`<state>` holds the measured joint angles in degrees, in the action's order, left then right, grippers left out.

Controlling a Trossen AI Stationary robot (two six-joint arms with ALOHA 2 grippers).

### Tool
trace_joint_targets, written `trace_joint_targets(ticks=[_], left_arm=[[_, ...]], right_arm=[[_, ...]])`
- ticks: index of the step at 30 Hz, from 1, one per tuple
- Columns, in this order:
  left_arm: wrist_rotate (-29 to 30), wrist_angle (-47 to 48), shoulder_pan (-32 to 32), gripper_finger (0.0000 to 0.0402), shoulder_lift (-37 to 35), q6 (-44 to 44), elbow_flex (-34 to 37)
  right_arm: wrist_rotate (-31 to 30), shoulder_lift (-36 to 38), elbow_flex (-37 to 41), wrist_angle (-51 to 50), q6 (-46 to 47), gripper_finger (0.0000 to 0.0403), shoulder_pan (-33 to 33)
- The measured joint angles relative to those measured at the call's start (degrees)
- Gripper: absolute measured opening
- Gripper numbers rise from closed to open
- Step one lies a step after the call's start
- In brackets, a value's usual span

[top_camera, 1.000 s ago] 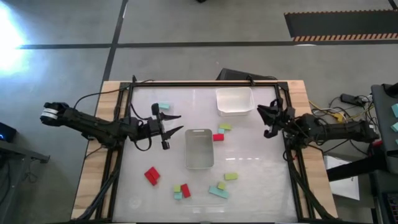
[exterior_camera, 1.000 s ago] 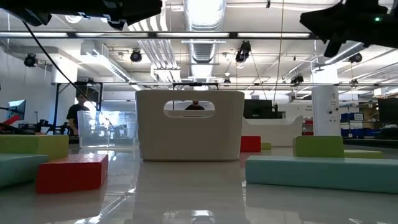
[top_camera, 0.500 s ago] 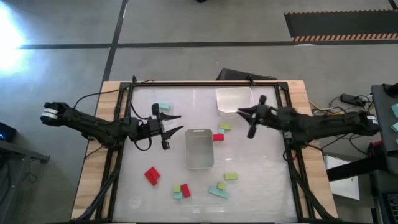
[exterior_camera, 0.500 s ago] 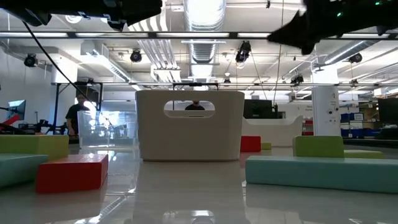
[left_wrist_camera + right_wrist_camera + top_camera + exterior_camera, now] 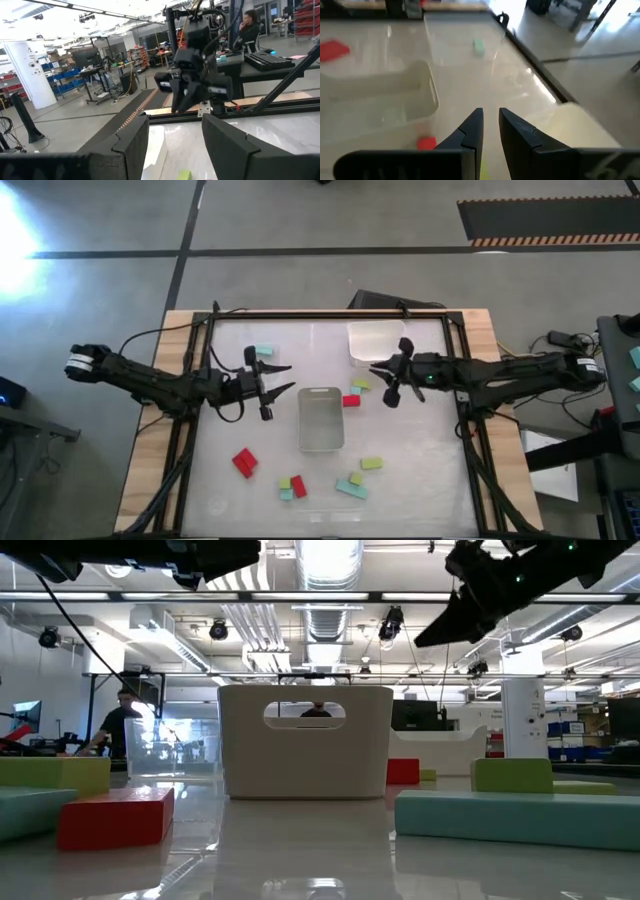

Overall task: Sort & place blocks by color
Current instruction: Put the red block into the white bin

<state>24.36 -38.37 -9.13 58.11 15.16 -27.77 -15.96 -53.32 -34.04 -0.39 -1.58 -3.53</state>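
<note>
Two opaque trays stand empty: one [image 5: 321, 419] mid-surface, one [image 5: 376, 343] at the far edge. Blocks lie loose: a red one [image 5: 351, 401] just beside the middle tray, others [image 5: 296, 485] near the front. The right gripper [image 5: 388, 383], nearly pressed together and empty, has swung inward over the surface. The left gripper [image 5: 283, 378] stays spread, unmoved.

2 opaque containers [image 5: 320, 420] on table [image 5: 420, 440]. 3 red blocks [image 5: 244, 462]: 1 beside centre container, 1 front left, 1 in front cluster. About 4 yellow-green blocks [image 5: 371, 464], about 4 teal blocks [image 5: 351, 489]; small ones in front cluster hard to separate. 2 robot arms [image 5: 160, 383].
</note>
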Motion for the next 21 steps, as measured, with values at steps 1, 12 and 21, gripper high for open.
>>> trace_joint_targets(ticks=[1, 12, 21], left_arm=[[0.0, 0.1, 0.0, 0.0168, 0.0, 0.0, 0.0], [0.0, 0.4, 0.0, 0.0168, 0.2, 0.0, 0.0], [0.0, 0.3, 0.0, 0.0168, 0.2, 0.0, 0.0]], right_arm=[[0.4, -0.7, -0.1, 0.0, 0.0, 0.0052, 0.0], [4.2, -6.5, -0.5, 0.3, 2.0, 0.0052, 0.0], [4.4, -11.0, -6.0, -4.5, 4.1, 0.0052, 0.0]])
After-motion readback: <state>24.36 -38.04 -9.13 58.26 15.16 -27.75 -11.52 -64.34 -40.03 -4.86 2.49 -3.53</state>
